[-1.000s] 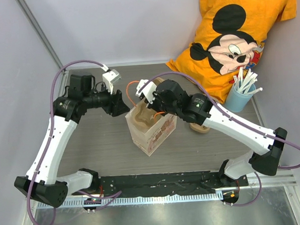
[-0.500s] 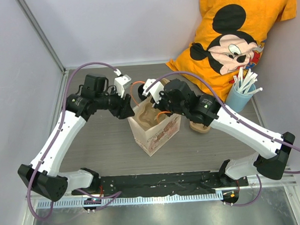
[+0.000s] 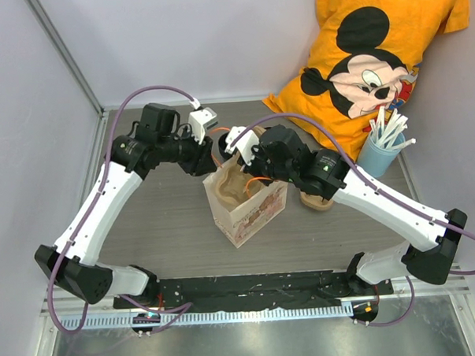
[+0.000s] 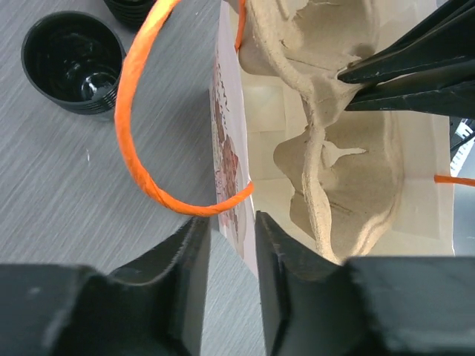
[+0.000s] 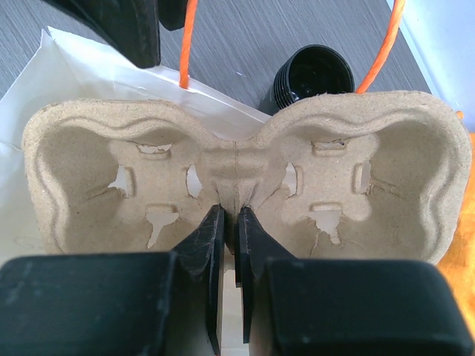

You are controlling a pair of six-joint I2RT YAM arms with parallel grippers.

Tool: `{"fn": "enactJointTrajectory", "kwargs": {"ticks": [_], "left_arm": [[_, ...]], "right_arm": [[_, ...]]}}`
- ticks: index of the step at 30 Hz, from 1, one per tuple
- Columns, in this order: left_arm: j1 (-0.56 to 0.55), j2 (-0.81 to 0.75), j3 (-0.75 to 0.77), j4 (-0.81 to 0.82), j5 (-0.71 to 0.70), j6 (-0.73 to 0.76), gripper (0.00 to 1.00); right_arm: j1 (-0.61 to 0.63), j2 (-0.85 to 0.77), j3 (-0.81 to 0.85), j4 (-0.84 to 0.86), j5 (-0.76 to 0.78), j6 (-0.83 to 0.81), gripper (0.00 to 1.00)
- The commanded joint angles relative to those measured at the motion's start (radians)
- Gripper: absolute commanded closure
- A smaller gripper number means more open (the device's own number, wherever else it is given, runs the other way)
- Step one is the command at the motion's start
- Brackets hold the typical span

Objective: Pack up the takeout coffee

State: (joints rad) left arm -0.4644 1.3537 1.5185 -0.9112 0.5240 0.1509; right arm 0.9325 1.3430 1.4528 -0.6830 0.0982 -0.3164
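The left gripper (image 4: pixel 231 222) jaws are closing on the paper bag (image 4: pixel 230 163) wall, to keep it open for the pulp carrier (image 5: pixel 96 163) clamped in the right gripper (image 5: pixel 230 222) jaws, while the black cup (image 4: pixel 73 59) stands on the counter (image 4: pixel 74 185) just beyond the bag's far side.

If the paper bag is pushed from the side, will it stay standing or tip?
Probably light and easy to tip: the paper bag stands tall and narrow. Its walls look thin and floppy, so they may buckle. The pulp carrier, held by the right hand, likely adds little weight.
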Motion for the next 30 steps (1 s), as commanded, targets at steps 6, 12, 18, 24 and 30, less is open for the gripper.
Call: {"fn": "enactJointTrajectory", "kwargs": {"ticks": [6, 12, 18, 24, 30], "left_arm": [[-0.043, 0.009, 0.006, -0.037, -0.028, 0.058, 0.66], [-0.052, 0.010, 0.005, -0.045, -0.041, 0.062, 0.67], [-0.077, 0.010, -0.018, -0.035, -0.111, 0.062, 0.94], [-0.082, -0.011, -0.040, 0.040, -0.243, -0.011, 1.00], [-0.074, -0.028, -0.032, 0.090, -0.383, -0.100, 1.00]], "right_arm": [[-0.003, -0.039, 0.020, -0.007, -0.003, -0.009, 0.99], [-0.001, -0.038, 0.024, -0.010, -0.002, -0.009, 0.99], [-0.003, -0.041, 0.041, -0.026, -0.003, -0.015, 0.99], [-0.003, -0.025, 0.081, -0.021, 0.012, 0.002, 0.99], [-0.001, 0.031, 0.190, -0.009, 0.075, 0.060, 0.99]]}}
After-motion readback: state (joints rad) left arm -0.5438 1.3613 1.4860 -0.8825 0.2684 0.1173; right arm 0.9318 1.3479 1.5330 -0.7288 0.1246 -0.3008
